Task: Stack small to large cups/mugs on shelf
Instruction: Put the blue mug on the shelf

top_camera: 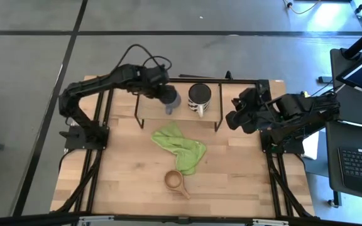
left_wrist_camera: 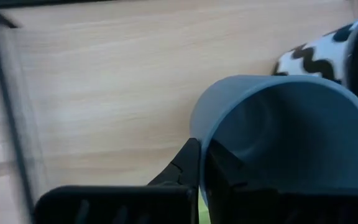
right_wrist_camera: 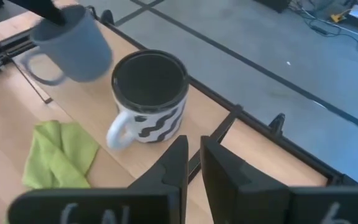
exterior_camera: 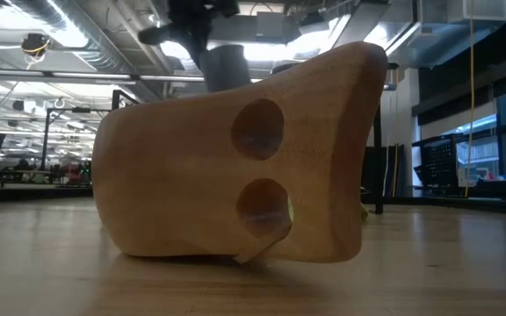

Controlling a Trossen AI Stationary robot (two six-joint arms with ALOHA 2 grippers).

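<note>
Left gripper (top_camera: 166, 95) held the grey-blue mug (top_camera: 171, 102) by its rim, tilted, above the shelf (top_camera: 146, 107), just beside the large mug (top_camera: 199, 97) standing there. Wooden cup (top_camera: 174, 181) lay on the tabletop near the green cloth (top_camera: 181, 146). Right gripper (top_camera: 236, 118) waited nearby, fingers narrowly apart.

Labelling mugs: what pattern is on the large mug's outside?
White with black wavy zigzags on the large mug; clearest in the right wrist view.

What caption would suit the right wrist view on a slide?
Left hand holds the grey-blue mug tilted beside the zigzag-patterned mug on the shelf.
</note>
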